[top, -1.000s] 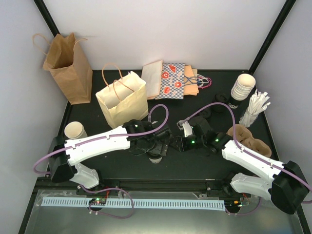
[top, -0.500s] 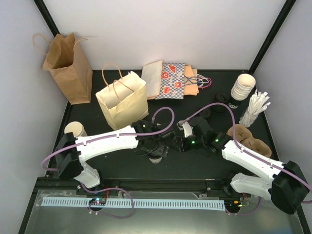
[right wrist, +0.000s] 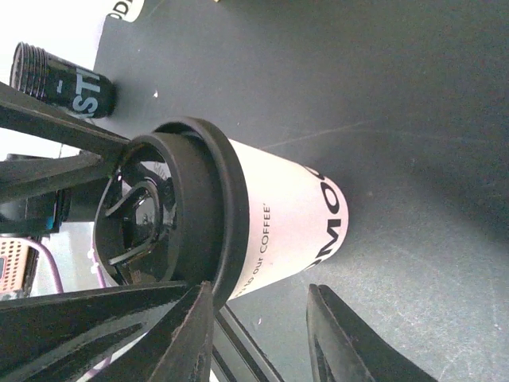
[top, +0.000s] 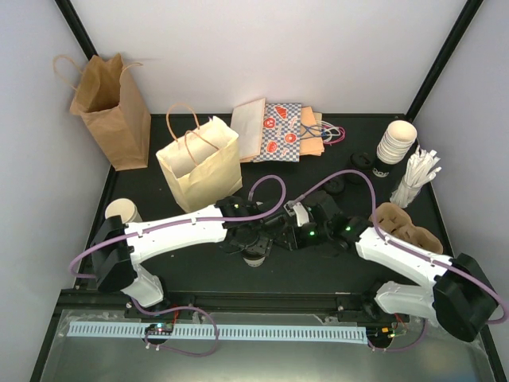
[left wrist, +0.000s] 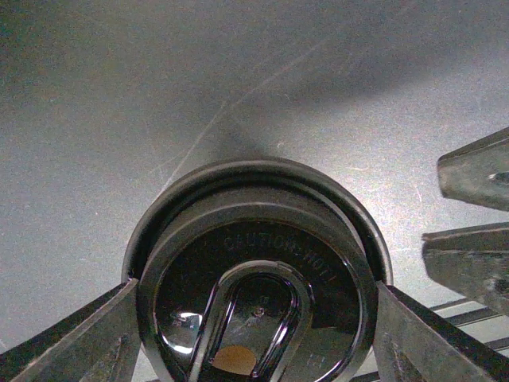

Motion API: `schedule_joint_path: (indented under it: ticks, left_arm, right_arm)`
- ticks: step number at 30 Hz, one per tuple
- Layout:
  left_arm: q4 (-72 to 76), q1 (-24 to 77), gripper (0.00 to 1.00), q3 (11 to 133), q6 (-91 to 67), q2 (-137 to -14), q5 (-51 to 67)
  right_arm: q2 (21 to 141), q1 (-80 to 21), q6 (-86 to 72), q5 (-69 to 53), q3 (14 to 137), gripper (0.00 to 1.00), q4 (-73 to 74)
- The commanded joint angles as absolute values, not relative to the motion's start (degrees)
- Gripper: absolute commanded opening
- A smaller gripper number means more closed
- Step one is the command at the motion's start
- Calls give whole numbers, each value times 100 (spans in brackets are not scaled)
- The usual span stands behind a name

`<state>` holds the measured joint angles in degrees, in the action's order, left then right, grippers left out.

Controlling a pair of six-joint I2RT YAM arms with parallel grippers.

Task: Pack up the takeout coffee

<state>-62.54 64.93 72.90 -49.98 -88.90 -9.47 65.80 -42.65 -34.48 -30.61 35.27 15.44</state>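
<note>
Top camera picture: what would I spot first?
The left arm and right arm meet mid-table at a white coffee cup with a black lid; the left hand has a finger on each side of that lid. Behind them a cream paper bag stands open, and a brown paper bag stands in the far left corner.

Cup lid (left wrist: 254, 263) cropped at bottom edge of left wrist picture
</note>
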Motion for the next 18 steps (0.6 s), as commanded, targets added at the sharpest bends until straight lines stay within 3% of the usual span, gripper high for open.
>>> schedule_joint_path:
  ticks: [1,18]
  left_arm:
    - [-6342,6478,71,7251,-4932,-9009,-1081]
    - [-6184,6473,69,7169,-4790,-9079,-935]
  right_arm:
    - [6727,-4237,-3606,-3483,3396,36,1082]
    - [7263,-4248,-3899,-3643,3215,35,446]
